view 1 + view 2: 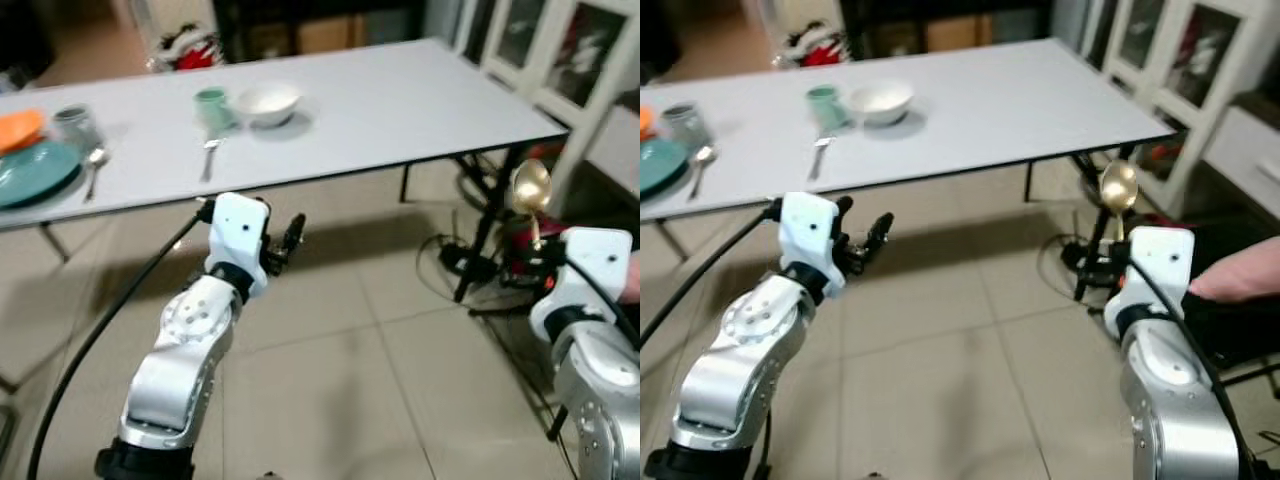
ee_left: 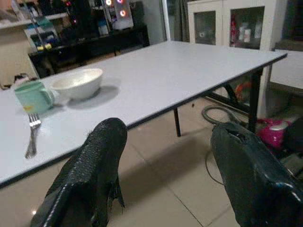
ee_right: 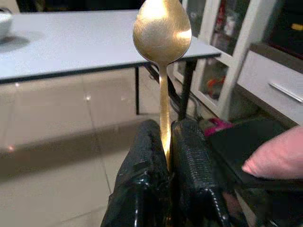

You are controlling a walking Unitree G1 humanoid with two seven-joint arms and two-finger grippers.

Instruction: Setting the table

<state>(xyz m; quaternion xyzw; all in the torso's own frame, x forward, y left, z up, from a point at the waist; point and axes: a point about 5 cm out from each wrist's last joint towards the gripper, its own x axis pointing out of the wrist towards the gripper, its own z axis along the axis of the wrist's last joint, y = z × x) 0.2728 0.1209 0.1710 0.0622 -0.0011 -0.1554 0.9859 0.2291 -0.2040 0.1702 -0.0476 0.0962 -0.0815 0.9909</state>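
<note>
Nearest, on the right: right gripper [image 3: 166, 156] with jaws pressed together on the thin handle of a gold spoon [image 3: 162, 33], bowl upright above them. Risks swivelling or slipping out on the way to the desk [image 1: 400, 100], since only the low end of a slim, smooth handle sits in the pinch and the heavier bowl rides high. Just beside that wrist, a person's hand [image 1: 1240, 278]; could be bumped if the arm swings outward.

On the left: left gripper [image 1: 290, 238] with jaws spread wide, holding nothing, touching nothing, raised short of the desk edge.

Farther off, on the desk: white bowl [image 1: 268, 102] with a green mug [image 1: 211, 106] just beside it and a fork [image 1: 208, 158] in front. Still lacks a spoon, apparently. Could knock the mug or fork if set down carelessly.

Farthest left: teal plate [image 1: 35, 170], another spoon [image 1: 94, 165], grey cup [image 1: 76, 124].
</note>
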